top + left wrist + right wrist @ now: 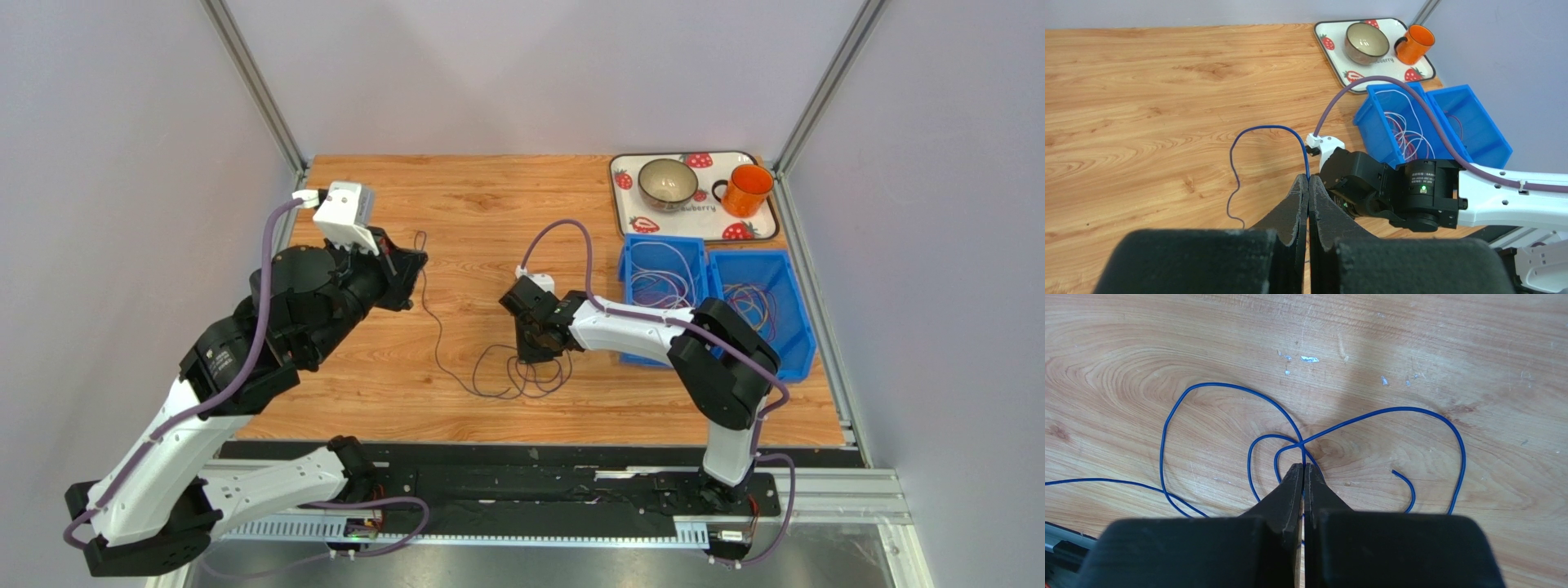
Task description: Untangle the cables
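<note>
One thin blue cable [428,312] lies on the wooden table and ends in tangled loops [521,375] near the middle. My left gripper [411,262] is shut on one stretch of it; in the left wrist view the cable [1269,127] arcs up out of the closed tips [1308,180]. My right gripper [536,350] is down at the loops, shut on the cable where the strands cross [1300,443] just ahead of its tips [1303,467]. A free cable end [1395,473] lies to the right of it. More cables, white and purple [662,272] and orange [751,300], sit in two blue bins.
The two blue bins [632,263] [797,321] stand side by side at the right of the table, close behind the right arm. Behind them is a strawberry-print tray [702,222] with a bowl [667,183] and an orange mug [747,189].
</note>
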Tool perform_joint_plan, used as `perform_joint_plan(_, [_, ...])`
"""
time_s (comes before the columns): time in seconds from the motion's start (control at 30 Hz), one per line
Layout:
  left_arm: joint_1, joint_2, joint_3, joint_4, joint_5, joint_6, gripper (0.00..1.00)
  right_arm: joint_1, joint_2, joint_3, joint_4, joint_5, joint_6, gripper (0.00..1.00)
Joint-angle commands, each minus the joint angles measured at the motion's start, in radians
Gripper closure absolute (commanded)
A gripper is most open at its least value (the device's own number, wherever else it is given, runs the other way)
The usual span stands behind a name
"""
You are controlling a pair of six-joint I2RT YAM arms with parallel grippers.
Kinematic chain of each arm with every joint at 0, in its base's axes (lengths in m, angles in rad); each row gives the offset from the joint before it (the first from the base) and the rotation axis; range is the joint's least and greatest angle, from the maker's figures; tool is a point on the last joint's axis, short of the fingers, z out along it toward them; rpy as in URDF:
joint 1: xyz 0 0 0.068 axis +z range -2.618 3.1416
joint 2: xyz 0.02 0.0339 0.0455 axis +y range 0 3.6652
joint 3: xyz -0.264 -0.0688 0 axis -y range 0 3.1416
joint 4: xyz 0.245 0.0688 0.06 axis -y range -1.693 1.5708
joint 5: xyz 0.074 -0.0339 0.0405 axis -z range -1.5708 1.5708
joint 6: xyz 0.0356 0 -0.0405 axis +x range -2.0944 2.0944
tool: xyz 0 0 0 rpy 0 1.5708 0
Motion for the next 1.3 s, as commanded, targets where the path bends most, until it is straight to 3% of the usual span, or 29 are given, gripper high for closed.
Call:
perform_joint_plan(0.0, [0.004,-0.007,-0.004,0.019,0.003,-0.009,1.00,0.005,-0.003,0.031,0.006,0.014,0.000,1.00])
perform_joint_plan(0.1, [0.004,-0.010,-0.008,0.019,0.008,-0.012,1.00,0.003,-0.029,0.042,-0.061,0.046,-0.003,1.00])
perform_joint_plan(0.3, [0.003,-0.012,-0.034,0.045,0.029,-0.032,1.00,0.003,-0.094,0.110,-0.306,0.254,-0.012,1.00])
perform_joint_plan(0.57, [0.004,0.007,-0.068,0.079,0.074,-0.055,1.00,0.005,-0.255,0.128,-0.474,0.356,0.008,1.00])
perform_joint_plan(0.87, [0.012,-0.053,-0.062,-0.044,-0.046,-0.044,1.00,-0.040,-0.430,0.258,-0.635,0.482,-0.044,1.00])
perform_joint_plan(1.0, [0.015,-0.073,-0.102,-0.055,-0.032,-0.075,1.00,-0.040,-0.477,0.410,-0.644,0.439,-0.101,1.00])
perform_joint_plan(1.13, [0.015,-0.076,-0.137,-0.042,0.002,-0.096,1.00,-0.035,-0.552,0.441,-0.566,0.381,-0.159,1.00])
perform_joint_plan(1.23, [0.017,-0.075,-0.148,-0.036,0.008,-0.102,1.00,-0.035,-0.658,0.362,-0.417,0.281,-0.210,1.00])
perform_joint_plan(1.27, [0.017,-0.075,-0.151,-0.028,0.009,-0.104,1.00,-0.034,-0.736,0.317,-0.296,0.188,-0.239,1.00])
